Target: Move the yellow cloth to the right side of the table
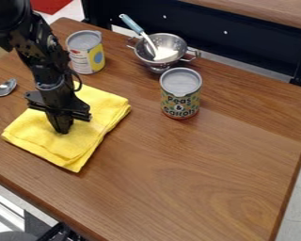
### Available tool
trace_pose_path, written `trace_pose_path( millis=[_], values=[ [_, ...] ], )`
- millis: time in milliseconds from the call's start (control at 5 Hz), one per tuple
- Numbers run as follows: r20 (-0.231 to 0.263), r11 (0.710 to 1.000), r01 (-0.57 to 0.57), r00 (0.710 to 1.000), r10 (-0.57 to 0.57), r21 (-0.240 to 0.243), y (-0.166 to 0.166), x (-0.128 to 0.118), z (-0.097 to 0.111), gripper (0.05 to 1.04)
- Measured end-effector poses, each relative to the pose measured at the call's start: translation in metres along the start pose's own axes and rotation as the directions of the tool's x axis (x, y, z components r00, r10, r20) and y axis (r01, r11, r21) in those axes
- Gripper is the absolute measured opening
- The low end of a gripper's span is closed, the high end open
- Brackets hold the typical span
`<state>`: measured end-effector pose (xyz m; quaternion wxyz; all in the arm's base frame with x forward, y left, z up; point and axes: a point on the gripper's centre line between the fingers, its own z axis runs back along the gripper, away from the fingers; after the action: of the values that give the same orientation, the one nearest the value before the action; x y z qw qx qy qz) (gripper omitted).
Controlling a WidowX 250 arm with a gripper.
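The gripper hangs down over the middle of the yellow cloth at the left of the table, its tip at the cloth's surface. Folded into a rough square, the cloth lies flat, with one corner toward the front edge. Whether the gripper holds any of the fabric cannot be made out.
Behind the cloth stands a can with a yellow and white label. A Peas & Carrots can is at the centre back, near a metal colander holding a blue-handled utensil. A spoon lies at the left. Bare wooden table extends right.
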<state>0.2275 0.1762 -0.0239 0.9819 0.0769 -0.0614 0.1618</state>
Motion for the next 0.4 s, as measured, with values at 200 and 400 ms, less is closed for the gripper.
trace_pose_path(
  millis=[200,400],
  values=[
    [-0.017,1.000,0.013,1.000,-0.013,-0.020,0.0001,0.0010,0.0012,0.053],
    [-0.041,0.999,0.000,0.999,-0.002,-0.041,-0.0007,0.0031,0.0038,0.053]
  ],
)
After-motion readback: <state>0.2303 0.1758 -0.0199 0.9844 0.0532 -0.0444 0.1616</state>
